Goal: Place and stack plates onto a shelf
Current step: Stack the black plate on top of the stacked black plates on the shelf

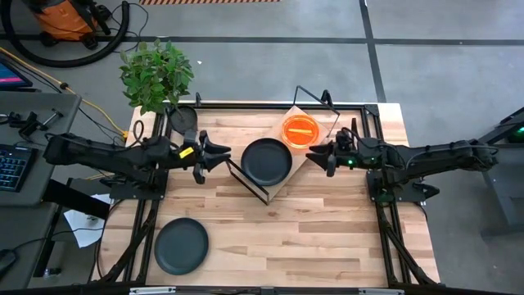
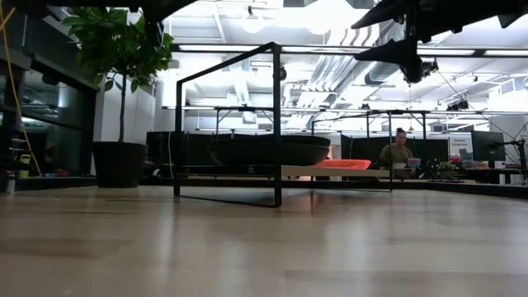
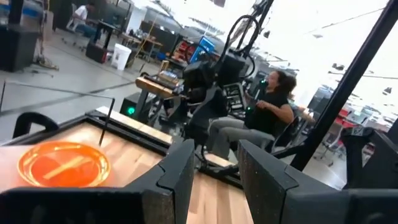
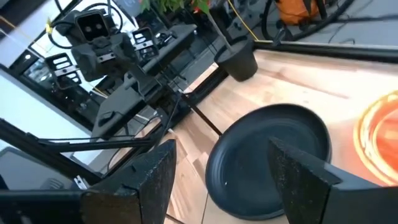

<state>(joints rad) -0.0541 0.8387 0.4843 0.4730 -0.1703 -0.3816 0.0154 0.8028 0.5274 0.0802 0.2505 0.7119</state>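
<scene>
Item: grey plate (image 1: 182,246), lying near-left on the table, nearer my left gripper (image 1: 202,154), which is hovering empty, fingers parted. Shelf (image 1: 282,182), centre: holding a grey plate (image 1: 266,161) and an orange plate (image 1: 300,130). Right gripper (image 1: 321,155), hanging wide, empty.

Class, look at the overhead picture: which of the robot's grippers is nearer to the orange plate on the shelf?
Right. The right gripper sits just beside the orange plate, at the shelf's edge. The left gripper is across the shelf, beyond the dark grey plate.
</scene>
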